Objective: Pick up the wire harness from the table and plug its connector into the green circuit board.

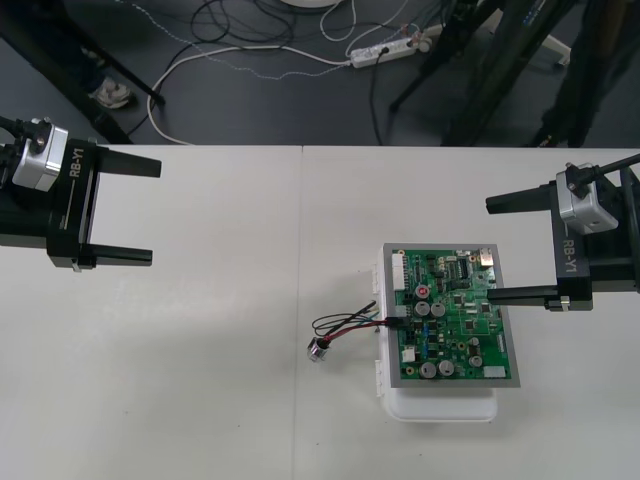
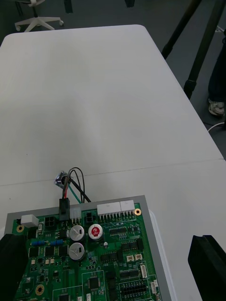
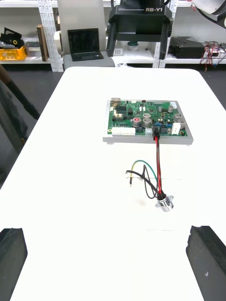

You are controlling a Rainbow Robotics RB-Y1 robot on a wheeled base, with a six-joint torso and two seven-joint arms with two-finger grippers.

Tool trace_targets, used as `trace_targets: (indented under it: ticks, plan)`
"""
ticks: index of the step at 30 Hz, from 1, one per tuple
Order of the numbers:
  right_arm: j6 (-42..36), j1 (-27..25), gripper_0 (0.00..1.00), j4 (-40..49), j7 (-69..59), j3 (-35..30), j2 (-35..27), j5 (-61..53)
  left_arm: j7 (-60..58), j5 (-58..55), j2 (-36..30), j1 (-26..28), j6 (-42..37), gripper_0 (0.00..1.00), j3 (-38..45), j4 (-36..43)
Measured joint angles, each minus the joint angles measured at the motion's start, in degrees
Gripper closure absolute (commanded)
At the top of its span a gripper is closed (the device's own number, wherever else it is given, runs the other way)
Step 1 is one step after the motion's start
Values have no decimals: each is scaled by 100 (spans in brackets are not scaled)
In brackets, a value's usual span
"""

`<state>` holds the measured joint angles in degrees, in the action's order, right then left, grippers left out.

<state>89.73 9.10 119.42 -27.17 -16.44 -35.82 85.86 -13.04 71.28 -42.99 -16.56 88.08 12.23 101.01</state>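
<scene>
Table surface in the front view is pale and plain. Its far edge runs straight across below a strip of dark floor strewn with loose cables, and a wide bare stretch lies between the two arms. The left gripper hangs at the table's left side, black fingers spread wide with nothing between them. The right gripper waits at the right side, equally wide and empty, its nearer finger reaching over the right edge of the green circuit board. That board sits on a white base, right of centre. The wire harness lies just left of it, with the black plug at the board's left edge and the metal socket on the table. From the right wrist, the plug stands upright in a connector along the board's edge. The wires arch out over that edge to the socket just beyond, and this arm's fingers stand far apart on either side of the board. From the left wrist, bare table separates this arm's wide-set fingers from the socket. The red wire runs straight to the plug, and the right gripper faces in from beyond the board.
</scene>
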Motion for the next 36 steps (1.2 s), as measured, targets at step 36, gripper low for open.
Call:
trace_targets:
  ticks: [36]
  plan:
    - [0,0,0,0,0,0,-1,0,-1,0,0,0,0,0,0,0]
